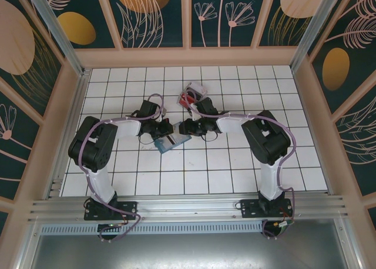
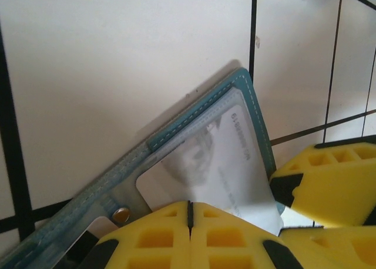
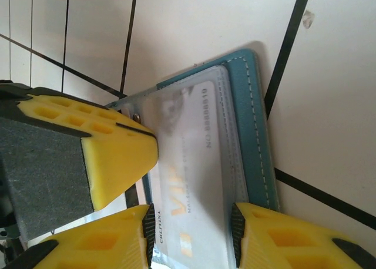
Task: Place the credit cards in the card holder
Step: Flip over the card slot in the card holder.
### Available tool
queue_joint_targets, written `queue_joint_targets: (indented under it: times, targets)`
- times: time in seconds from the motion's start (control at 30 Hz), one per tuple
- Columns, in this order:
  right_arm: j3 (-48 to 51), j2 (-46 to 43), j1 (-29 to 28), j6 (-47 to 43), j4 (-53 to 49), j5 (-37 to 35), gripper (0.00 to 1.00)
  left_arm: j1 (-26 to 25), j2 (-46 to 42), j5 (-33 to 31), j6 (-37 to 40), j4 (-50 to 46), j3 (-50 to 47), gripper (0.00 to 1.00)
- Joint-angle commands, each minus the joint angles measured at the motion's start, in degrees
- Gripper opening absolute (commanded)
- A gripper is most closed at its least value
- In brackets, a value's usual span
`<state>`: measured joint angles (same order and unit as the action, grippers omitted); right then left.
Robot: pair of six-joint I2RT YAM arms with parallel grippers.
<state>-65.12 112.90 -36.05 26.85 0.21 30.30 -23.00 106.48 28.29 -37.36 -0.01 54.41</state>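
The white tiled tabletop (image 1: pixel 247 163) lies under both sets of fingers. The card holder (image 2: pixel 247 87) is flat on it and open, right below and in front of the left fingers (image 2: pixel 153 239). Those fingers are pressed together at its near edge. I cannot tell if they pinch the edge or just push it down. The holder looks soft and bendy, with a floppy clear pocket, so it may slide or fold if nothing keeps it down. A good place to hold it is the stitched edge, away from the pocket mouth.

The silver card (image 3: pixel 194 163) sits between the right fingers (image 3: pixel 294 239), which are partly open. Its far end is under the clear pocket, just past those fingers. The card looks thin, light, stiff and slick. It could slip or bend if squeezed too hard, so holding the long sides close to the near end seems best.

More credit cards (image 1: pixel 189 98), mostly red, lie in a pile beyond both sets of fingers, beside a clear tray (image 1: pixel 198 90).
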Motion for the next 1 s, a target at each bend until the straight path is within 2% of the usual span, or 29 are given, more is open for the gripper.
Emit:
queue_joint_targets:
  times: [0.0,0.57,0.7,0.97]
  targets:
    - [0.4,-0.1,-0.5,1.0,2.7,4.0,0.41,-0.4,2.3,-1.5,0.3,-0.4,-0.3,0.0]
    - [2.7,-4.1,0.3,6.2,11.1,11.0,0.42,-0.3,-1.4,-1.8,0.3,-2.0,0.2,0.0]
    - [4.4,-3.7,0.9,10.0,17.3,14.4,0.42,-0.3,-2.6,-1.9,0.2,-2.4,0.4,0.0]
    - [4.2,0.1,0.9,13.0,23.0,17.1,0.42,-0.3,-5.0,-2.8,-0.1,-3.6,0.3,0.0]
